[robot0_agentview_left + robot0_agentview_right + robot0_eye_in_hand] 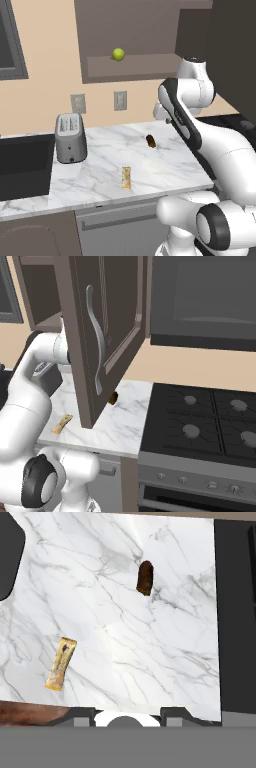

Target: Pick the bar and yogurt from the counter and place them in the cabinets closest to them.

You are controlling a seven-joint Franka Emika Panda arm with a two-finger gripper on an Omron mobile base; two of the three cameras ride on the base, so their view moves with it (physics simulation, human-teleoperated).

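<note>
Cabinet (135, 67): open, shelf bare of bar and yogurt.
Counter (165, 167): carried toaster (69, 137) and brown lump (150, 141).
Gripper: high above counter, open, nothing held.
Bar (61, 663): flat near front edge, unpicked.
Progress: seemingly nothing placed yet.

**Hidden and cut off around the hand**

In the right base view the open cabinet door (102, 336) hangs in front of the arm's upper part and hides the hand; only a sliver of the dark brown lump (113, 398) peeks past its lower edge. In the hand view the toaster (9, 554) is cut by the left edge, far left of the hand. The bar (61, 663) wrapper's print is too small to read.
</note>
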